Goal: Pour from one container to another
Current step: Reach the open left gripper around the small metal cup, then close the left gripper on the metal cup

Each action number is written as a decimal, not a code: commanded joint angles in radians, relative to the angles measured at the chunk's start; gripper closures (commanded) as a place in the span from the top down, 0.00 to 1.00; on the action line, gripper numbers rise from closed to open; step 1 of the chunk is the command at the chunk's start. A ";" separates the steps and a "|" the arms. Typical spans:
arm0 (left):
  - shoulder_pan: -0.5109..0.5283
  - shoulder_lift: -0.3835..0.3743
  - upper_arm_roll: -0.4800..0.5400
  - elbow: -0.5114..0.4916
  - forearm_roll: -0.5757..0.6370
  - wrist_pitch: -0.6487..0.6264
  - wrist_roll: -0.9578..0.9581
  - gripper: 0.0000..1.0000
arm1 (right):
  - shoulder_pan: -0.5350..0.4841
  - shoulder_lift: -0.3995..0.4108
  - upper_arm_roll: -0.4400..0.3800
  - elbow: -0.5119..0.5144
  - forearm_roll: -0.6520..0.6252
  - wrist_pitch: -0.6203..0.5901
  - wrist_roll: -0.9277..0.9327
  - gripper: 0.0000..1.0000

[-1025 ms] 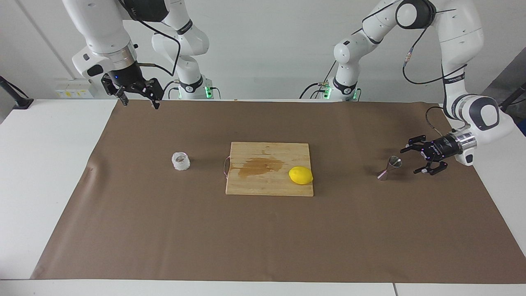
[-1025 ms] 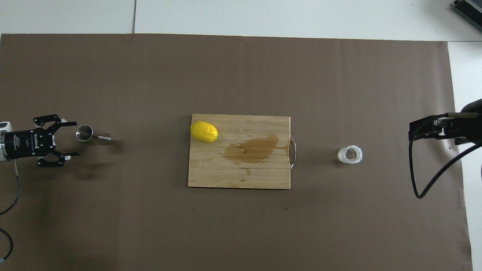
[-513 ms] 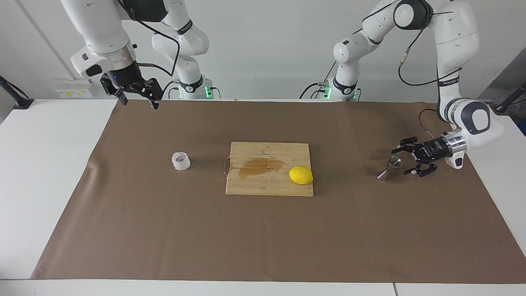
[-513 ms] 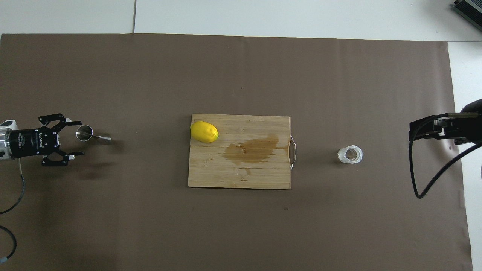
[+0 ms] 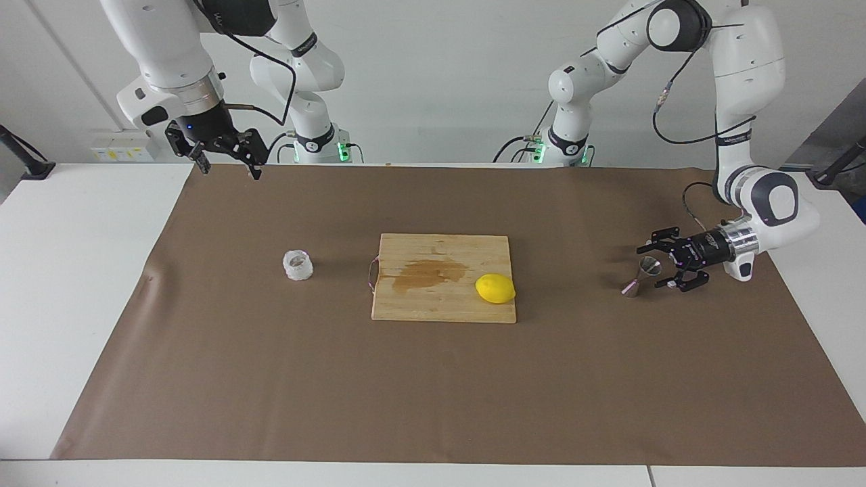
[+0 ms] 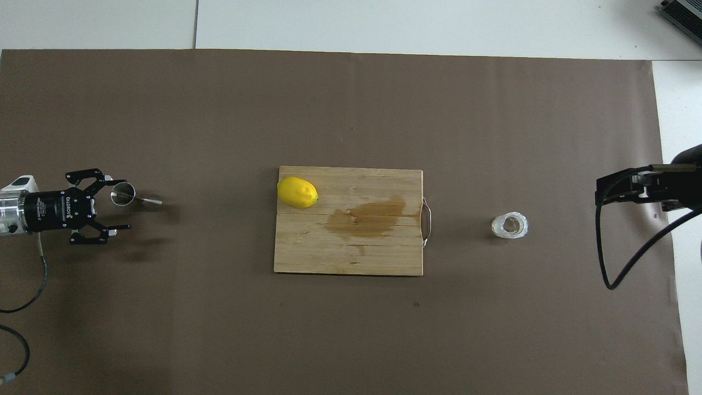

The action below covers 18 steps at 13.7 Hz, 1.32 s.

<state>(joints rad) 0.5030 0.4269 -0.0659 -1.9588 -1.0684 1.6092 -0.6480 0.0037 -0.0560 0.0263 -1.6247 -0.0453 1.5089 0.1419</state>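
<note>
Fingers spread and holding nothing, the right gripper (image 5: 225, 164) is waiting above the mat's edge at its own end. Below stands the cup (image 5: 298, 265), untouched, beside the cutting board (image 5: 443, 277) carrying a lemon (image 5: 494, 289). At the other end, the left gripper (image 5: 664, 266) is lying sideways, wide open around the jigger (image 5: 641, 276), apparently to grip it.

Matt paper, bare wood, polished steel, frosted plastic

A matt brown paper sheet (image 5: 270, 379) covers the smooth white table (image 5: 74, 270). At its middle lies a pale wooden cutting board (image 5: 443, 304), darkly stained, with a waxy, dimpled lemon (image 5: 494, 289) on it. Toward the left arm's end from the board stands a shiny steel jigger (image 5: 641, 276); toward the right arm's end, a rough, frosted translucent cup (image 5: 298, 265).
</note>
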 commanded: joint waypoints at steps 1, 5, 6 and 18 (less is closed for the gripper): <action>-0.006 -0.002 0.006 -0.019 -0.038 -0.015 0.022 1.00 | -0.013 -0.015 0.006 -0.014 0.004 -0.007 -0.004 1.00; -0.012 -0.002 0.006 -0.032 -0.071 -0.012 0.021 1.00 | -0.013 -0.015 0.006 -0.014 0.004 -0.007 -0.004 1.00; -0.012 -0.003 0.006 -0.037 -0.077 -0.011 0.021 1.00 | -0.013 -0.015 0.006 -0.014 0.004 -0.007 -0.004 1.00; -0.012 -0.003 0.006 -0.057 -0.114 -0.008 0.021 0.98 | -0.013 -0.015 0.006 -0.014 0.004 -0.007 -0.004 1.00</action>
<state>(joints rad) 0.5013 0.4282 -0.0692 -1.9971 -1.1580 1.6046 -0.6456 0.0035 -0.0560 0.0263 -1.6247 -0.0453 1.5089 0.1419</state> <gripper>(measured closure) 0.000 0.000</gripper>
